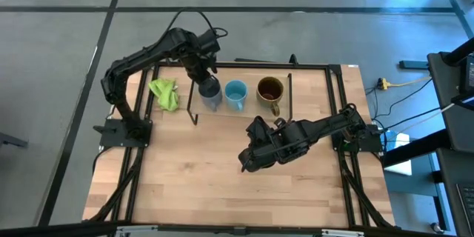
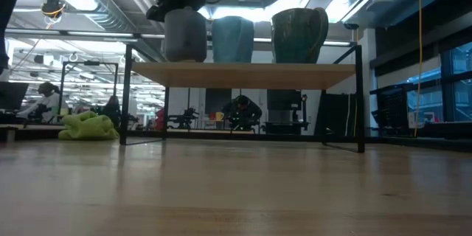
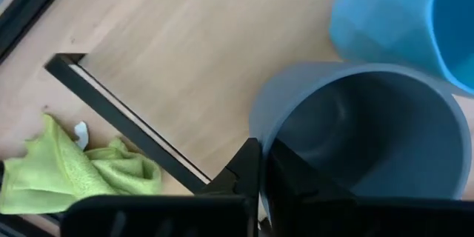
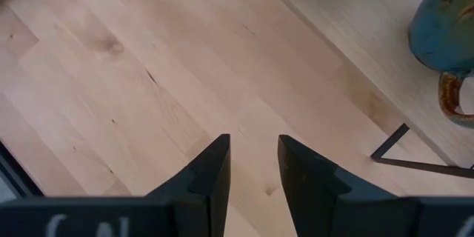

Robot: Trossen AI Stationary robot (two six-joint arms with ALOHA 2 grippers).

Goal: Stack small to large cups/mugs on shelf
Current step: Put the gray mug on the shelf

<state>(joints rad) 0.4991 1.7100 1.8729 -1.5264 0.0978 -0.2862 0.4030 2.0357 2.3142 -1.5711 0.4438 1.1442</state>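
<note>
Three mugs stand in a row on the low wooden shelf point(image 1: 244, 112): a grey-blue one point(image 1: 211, 93) at the left end, a sky-blue one point(image 1: 235, 95) in the middle and a brown-olive one point(image 1: 270, 91) at the right. My left gripper point(image 1: 204, 70) is above the grey-blue mug point(image 2: 184, 35) and shut on its rim. My right gripper point(image 1: 248, 160) is open and empty over the bare tabletop in front of the shelf; its two fingers show apart in the right wrist view point(image 4: 253, 164). My left gripper pinches the grey-blue mug's rim point(image 3: 265, 135) on the side away from the sky-blue mug, one finger point(image 3: 296, 185) inside the mug and one point(image 3: 244, 172) outside. The fingers come from above, pointing down. The mug is upright, and its base point(image 2: 184, 59) appears to rest on the shelf board.
A crumpled green cloth point(image 1: 164, 93) lies on the table left of the shelf, also in the low view point(image 2: 88, 127). The shelf's thin black wire legs point(image 2: 124, 103) stand at its ends. Bare tabletop lies in front of the shelf point(image 1: 192, 178).
</note>
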